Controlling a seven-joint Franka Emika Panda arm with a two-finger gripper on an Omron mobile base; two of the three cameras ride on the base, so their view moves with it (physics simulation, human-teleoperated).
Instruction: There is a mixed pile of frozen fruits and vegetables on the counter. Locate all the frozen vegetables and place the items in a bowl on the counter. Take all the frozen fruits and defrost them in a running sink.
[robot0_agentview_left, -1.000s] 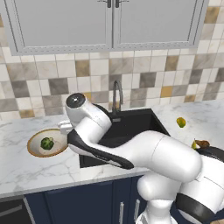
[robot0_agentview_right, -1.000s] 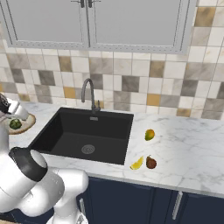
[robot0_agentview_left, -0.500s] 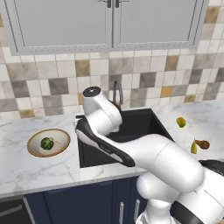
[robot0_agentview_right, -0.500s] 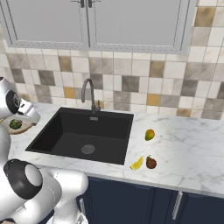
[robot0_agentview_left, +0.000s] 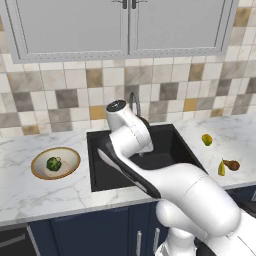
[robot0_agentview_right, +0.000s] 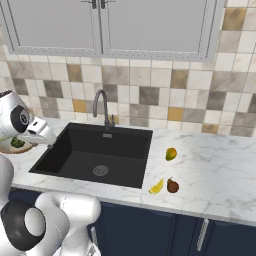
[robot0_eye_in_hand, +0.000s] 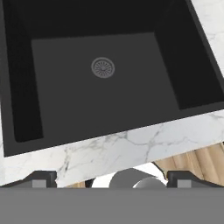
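The hand view looks straight down into the black sink (robot0_eye_in_hand: 100, 83), and my gripper (robot0_eye_in_hand: 111, 180) is open and holds nothing, its fingertips (robot0_eye_in_hand: 41, 179) wide apart over the front rim. The bowl (robot0_agentview_left: 37, 172) stands left of the sink on the counter (robot0_agentview_left: 30, 195) with the dark-green vegetable lump (robot0_agentview_left: 53, 163) inside it. Right of the sink lie the round yellow-green fruit (robot0_agentview_left: 206, 139), the slim yellowish lemon wedge (robot0_agentview_left: 221, 169) and the brown pear-shaped fruit (robot0_agentview_left: 232, 164). From the right base these are the yellow-green fruit (robot0_agentview_right: 171, 153), the yellowish piece (robot0_agentview_right: 157, 187) and the brown fruit (robot0_agentview_right: 173, 186).
A dark gooseneck tap (robot0_agentview_right: 102, 107) stands behind the basin, and no water shows. The round metal drain (robot0_eye_in_hand: 103, 68) sits mid-basin. My arm (robot0_agentview_left: 125, 127) rises over the sink's left half. Tiled wall and grey cabinets back the counter; wooden floor (robot0_eye_in_hand: 197, 159) lies below its front edge.
My arm has swung right, from above the bowl to over the sink. The green lump stays in the bowl. The gripper has stayed open.
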